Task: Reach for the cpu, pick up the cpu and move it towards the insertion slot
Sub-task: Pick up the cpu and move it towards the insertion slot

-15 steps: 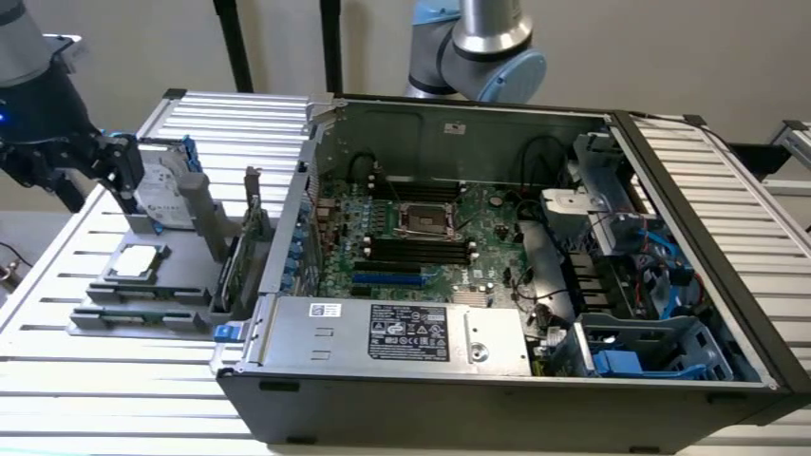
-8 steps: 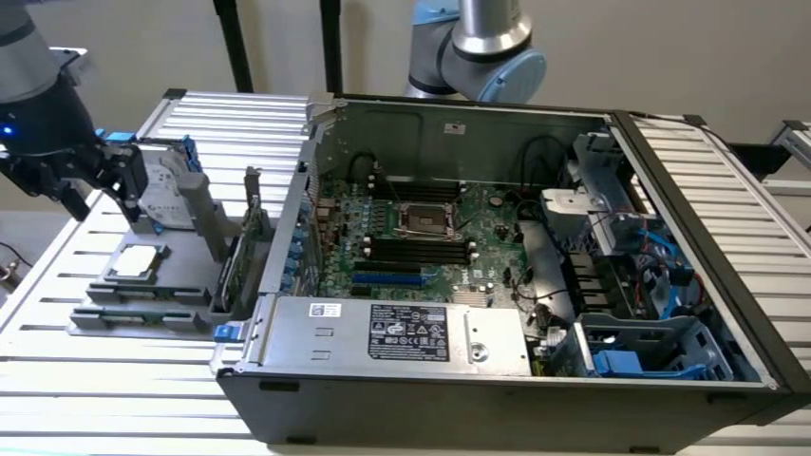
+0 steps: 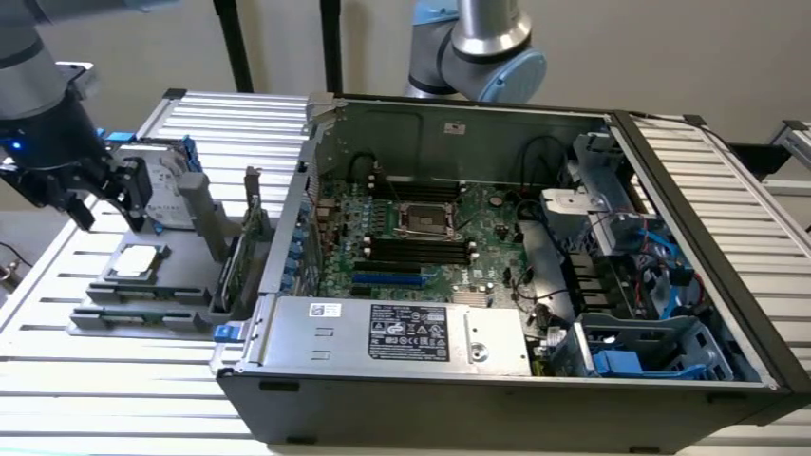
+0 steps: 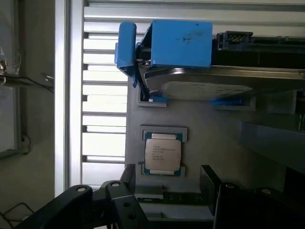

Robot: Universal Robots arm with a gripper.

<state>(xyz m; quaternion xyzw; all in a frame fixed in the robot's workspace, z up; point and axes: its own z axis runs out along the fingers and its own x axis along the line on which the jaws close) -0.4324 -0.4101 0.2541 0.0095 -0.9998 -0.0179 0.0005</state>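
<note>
The cpu (image 3: 136,261), a small square chip with a silvery top, lies flat in a recess of the grey holder tray (image 3: 159,313) at the exterior view's left, outside the computer case. My gripper (image 3: 110,222) hangs open a little above and behind it, with nothing between its fingers. In the wrist view the cpu (image 4: 163,155) sits just beyond my gripper (image 4: 167,198), whose dark fingers (image 4: 112,198) stand apart. The insertion slot (image 3: 424,218), a square metal-framed socket with a dark centre, sits on the green board inside the case.
A silver hard drive (image 3: 162,185) with blue rails (image 4: 181,44) stands on the tray right behind the cpu. The open computer case (image 3: 507,399) fills the middle, with its power supply (image 3: 399,332) in front. A second arm (image 3: 481,47) stands behind the case.
</note>
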